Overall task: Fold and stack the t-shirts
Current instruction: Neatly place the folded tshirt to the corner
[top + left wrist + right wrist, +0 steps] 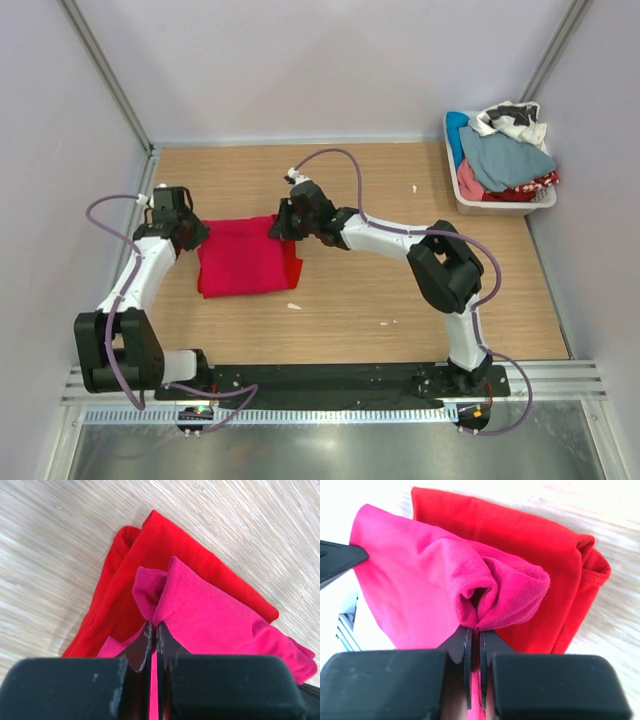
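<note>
The soft raspberry-crimson tee [238, 255] is lying folded right on top of the folded scarlet-red tee [292, 265], so the stacking looks basically done to me. The left fingers [145, 641] and right fingers [462, 642] are each pinched tight on opposite edges of the raspberry one. I'd guess what's left is letting go, maybe some tidying. A white plastic basket [505, 207] of mixed clothes sits well away from the scarlet tee, at the far corner of the wooden counter [380, 290].
</note>
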You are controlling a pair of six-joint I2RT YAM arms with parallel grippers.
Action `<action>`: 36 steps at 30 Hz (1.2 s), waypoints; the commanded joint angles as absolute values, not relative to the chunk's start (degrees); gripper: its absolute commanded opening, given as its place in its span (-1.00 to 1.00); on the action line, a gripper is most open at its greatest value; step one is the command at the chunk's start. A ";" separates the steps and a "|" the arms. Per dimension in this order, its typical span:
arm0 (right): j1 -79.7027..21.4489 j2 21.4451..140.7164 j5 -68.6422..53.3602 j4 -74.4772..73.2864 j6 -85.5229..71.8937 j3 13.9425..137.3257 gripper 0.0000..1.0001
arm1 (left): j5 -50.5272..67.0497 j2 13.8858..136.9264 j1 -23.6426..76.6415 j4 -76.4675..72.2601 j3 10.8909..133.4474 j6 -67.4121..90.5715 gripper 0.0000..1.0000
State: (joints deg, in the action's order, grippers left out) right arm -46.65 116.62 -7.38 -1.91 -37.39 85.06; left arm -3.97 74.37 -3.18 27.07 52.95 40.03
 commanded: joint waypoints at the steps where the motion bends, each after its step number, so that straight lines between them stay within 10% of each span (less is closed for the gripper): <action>1: -46.58 113.29 -5.01 2.29 -36.38 84.46 -0.97 | -2.73 76.19 -3.34 22.85 56.16 39.11 -1.00; 9: -46.58 114.78 -2.12 4.22 -38.14 81.92 -0.92 | -0.71 84.27 -3.25 20.75 61.35 38.41 -1.00; 11: -46.58 114.79 -0.80 4.57 -38.14 81.47 -0.58 | -0.35 86.30 -3.25 19.87 61.70 38.67 -0.77; 13: -46.32 115.31 -0.27 3.35 -37.18 82.26 0.19 | -3.06 86.05 -3.25 21.00 61.61 39.11 -0.35; 19: -45.44 115.13 1.58 0.89 -35.77 84.72 0.49 | -9.40 79.99 -3.25 22.32 59.41 39.64 0.25; 23: -45.35 114.44 4.03 -1.49 -35.60 84.47 0.77 | -10.20 77.52 -2.64 26.27 60.56 39.55 0.28; 36: -42.89 116.36 -8.17 4.66 -40.86 83.93 0.76 | -6.77 67.42 1.58 29.62 56.25 39.64 0.27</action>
